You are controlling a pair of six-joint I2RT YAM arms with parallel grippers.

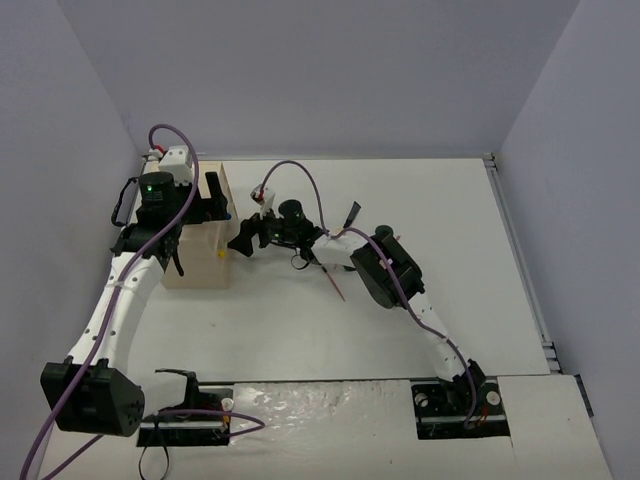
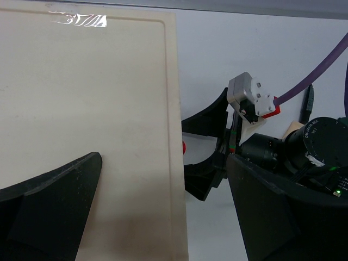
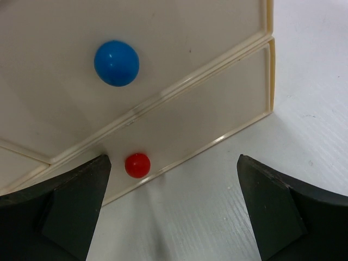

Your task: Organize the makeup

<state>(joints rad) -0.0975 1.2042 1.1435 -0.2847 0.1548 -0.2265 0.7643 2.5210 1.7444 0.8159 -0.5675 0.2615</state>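
Nearest me a thin reddish pencil (image 1: 337, 283) lies on the white table (image 1: 450, 220) just beside the right arm, and beyond it the right gripper (image 3: 173, 163) gapes wide and empty before the red knob (image 3: 137, 165) and blue knob (image 3: 116, 62) of the beige wooden box (image 1: 195, 265), over whose top edge the left gripper (image 2: 163, 157) hangs spread, holding nothing.

Left arm (image 1: 108, 308), beside the box (image 1: 195, 265), and right arm (image 1: 436, 333): white links, black joint housings, purple cables (image 1: 175, 135), green indicator light (image 1: 151, 184), black wedge-shaped fingers (image 3: 60, 212).
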